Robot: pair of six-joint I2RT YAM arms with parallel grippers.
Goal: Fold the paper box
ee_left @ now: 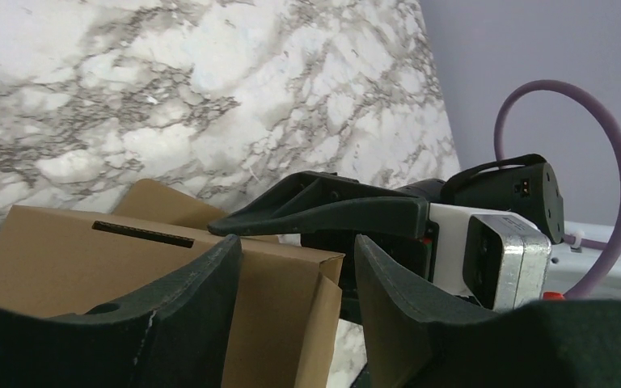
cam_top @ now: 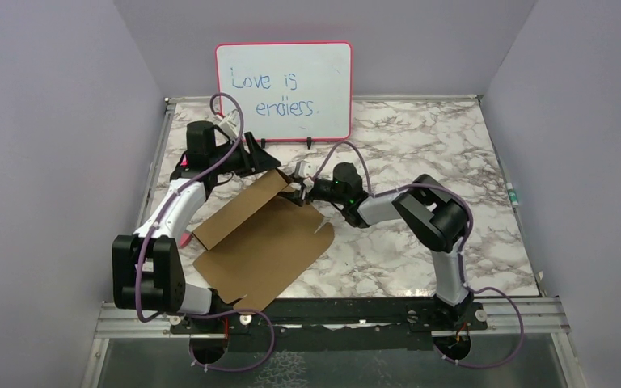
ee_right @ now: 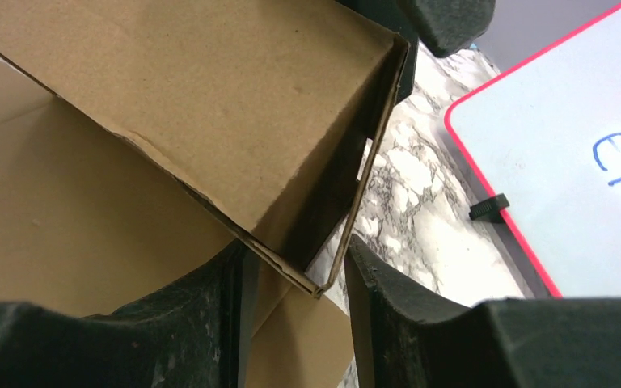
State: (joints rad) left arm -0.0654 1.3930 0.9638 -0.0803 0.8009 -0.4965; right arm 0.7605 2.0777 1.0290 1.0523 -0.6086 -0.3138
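Left gripper (ee_left: pixel 297 252): jaws about half open, straddling the top corner of a raised cardboard wall. The card fills most of the gap. One finger lies against the card; only a thin dark gap shows at the other. Cannot tell whether it pinches.

Right gripper (ee_right: pixel 295 250): jaws partly open around the right-hand end corner of the same raised wall. A strip of marble shows between the card and one finger, so it is not clamped. Its black finger reaches over the wall's top edge, opposite the left gripper.

Paper box (cam_top: pixel 263 242): on the left half of the worktop (cam_top: pixel 420 137). It is a plain brown die-cut sheet whose main panel lies flat and skewed, with its near corner at the front edge. The far-left side panel is folded up into a wall, with a short end flap turned in at the corner. A narrow dark slot (ee_left: pixel 141 234) is cut near the wall's top. The surface is matte, with crisp creases.

Room: the marble-patterned right half and far strip are open. A pink-framed whiteboard (cam_top: pixel 283 56) stands at the back edge, well behind both grippers. Lilac walls close in on the left and right.
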